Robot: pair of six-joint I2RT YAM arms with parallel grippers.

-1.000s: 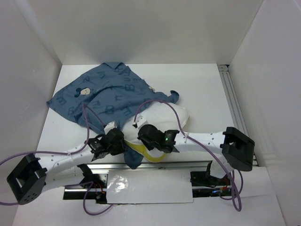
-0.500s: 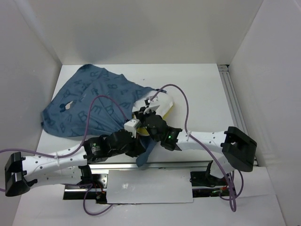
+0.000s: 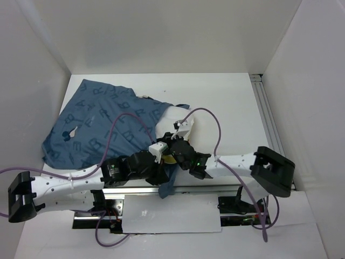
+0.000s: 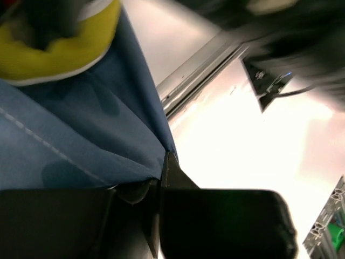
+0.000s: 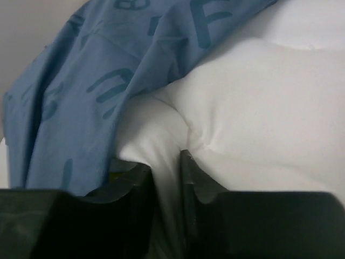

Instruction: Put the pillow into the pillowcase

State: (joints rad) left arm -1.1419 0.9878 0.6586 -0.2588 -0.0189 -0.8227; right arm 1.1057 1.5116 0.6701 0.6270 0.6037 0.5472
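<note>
Pinches a drooping corner of the one pillowcase [image 3: 81,113] shut in the left claw [image 4: 163,162], with the cover's long axis running away to that claw's left and far side. Clenches a fold of the one white pillow [image 5: 259,97] in the right claw [image 5: 167,162], the plump bulk just ahead of its tips. Shows the pillow partly sheathed, its bare end pointing out of the cover toward both claws.

Scattered darker-blue capitals, among them R and B, are printed across the pillowcase [image 3: 97,129].
</note>
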